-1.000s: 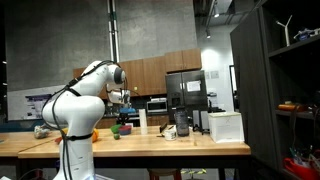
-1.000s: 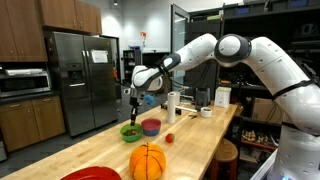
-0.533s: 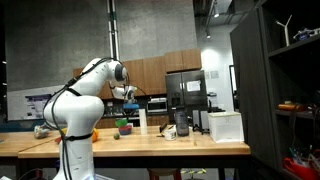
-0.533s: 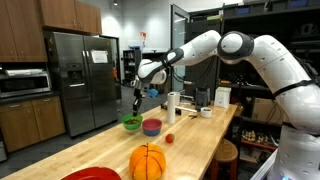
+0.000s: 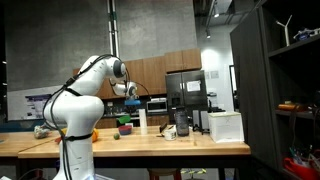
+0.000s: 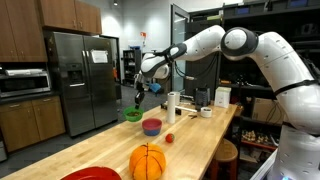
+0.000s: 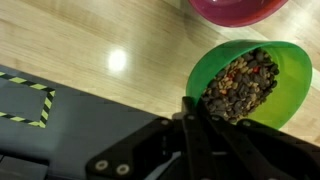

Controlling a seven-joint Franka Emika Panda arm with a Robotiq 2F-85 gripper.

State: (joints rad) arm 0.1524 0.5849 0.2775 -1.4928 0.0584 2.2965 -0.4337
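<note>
A green bowl [image 7: 262, 78] filled with brown nuts or beans hangs above the wooden counter [image 7: 90, 40], tilted a little. My gripper [image 7: 194, 106] is shut on the near rim of the bowl, one finger inside and one outside. In both exterior views the bowl [image 6: 132, 115] [image 5: 124, 120] hangs just below the gripper [image 6: 137, 101], clear of the table. A purple bowl [image 6: 151, 126] stands on the counter just beside and below it; its pink rim [image 7: 235, 8] shows at the top of the wrist view.
An orange basketball [image 6: 147, 161], a red plate [image 6: 95, 174] and a small red object [image 6: 169, 139] lie on the counter. A white cylinder [image 6: 173, 105] and a white box [image 5: 225, 126] stand further along. The grey floor with striped tape [image 7: 25, 105] lies below.
The arm has risen and lifted the green bowl off the counter, away from the purple bowl. The gripper stayed shut on its rim.
</note>
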